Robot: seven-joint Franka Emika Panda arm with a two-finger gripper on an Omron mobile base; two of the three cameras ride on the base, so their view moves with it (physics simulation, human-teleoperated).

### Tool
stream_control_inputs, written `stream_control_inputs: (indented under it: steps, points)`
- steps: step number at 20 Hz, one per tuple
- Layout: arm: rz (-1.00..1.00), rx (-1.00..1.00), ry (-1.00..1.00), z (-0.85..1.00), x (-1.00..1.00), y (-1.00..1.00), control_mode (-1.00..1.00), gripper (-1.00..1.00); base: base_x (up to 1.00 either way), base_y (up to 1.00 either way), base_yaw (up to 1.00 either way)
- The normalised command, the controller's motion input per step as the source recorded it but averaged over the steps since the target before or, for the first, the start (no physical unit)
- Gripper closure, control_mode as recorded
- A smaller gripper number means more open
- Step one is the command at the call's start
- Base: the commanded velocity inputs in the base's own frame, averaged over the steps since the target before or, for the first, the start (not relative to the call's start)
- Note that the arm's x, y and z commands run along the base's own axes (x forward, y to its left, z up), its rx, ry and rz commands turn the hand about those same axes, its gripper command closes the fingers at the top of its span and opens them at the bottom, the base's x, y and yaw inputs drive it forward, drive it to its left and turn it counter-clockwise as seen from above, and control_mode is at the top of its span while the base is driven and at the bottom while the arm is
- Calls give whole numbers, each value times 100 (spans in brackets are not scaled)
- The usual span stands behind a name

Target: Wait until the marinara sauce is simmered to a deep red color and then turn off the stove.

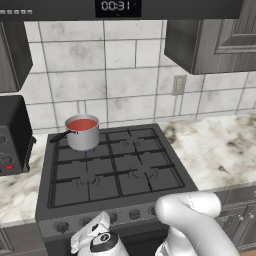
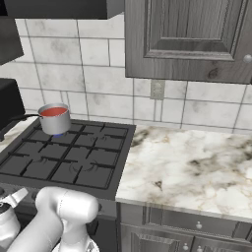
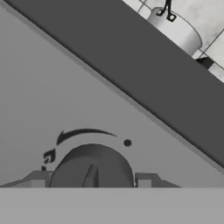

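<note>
On the stove (image 1: 115, 170), a steel saucepan (image 1: 83, 134) holds red marinara sauce (image 1: 82, 124); fingers (image 3: 144, 180) clamp a knob (image 3: 92, 168).

The marinara sauce (image 1: 81, 124) is a smooth orange-red disc, ringed by the pale steel of its saucepan (image 1: 84, 136) with a black handle, up beyond the hand (image 3: 91, 183). A faint blue glow shows under the pan. The stove (image 1: 112, 165) is dark grey with black grid grates; the knob (image 3: 92, 168) right at the hand is dark grey on a lighter grey front panel. The bench (image 2: 192, 167) off to the hand's right is cream marble mottled with brown and grey veins. The wall tiles (image 1: 125, 75) are off-white with grey smudges; the cabinets (image 2: 189, 39) are streaked grey wood grain.
</note>
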Motion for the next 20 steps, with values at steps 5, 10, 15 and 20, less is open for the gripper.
stream_control_inputs:
  steps: [5,10,15,20]
  points:
    - [-11,35,0,-3,0,-13,-100,100,0,0,0]
    - [-11,35,0,-2,0,-13,-100,100,0,0,0]
    - [-11,34,0,-2,0,-11,-100,100,0,0,0]
    - [-11,32,0,-3,0,-10,-100,100,0,0,0]
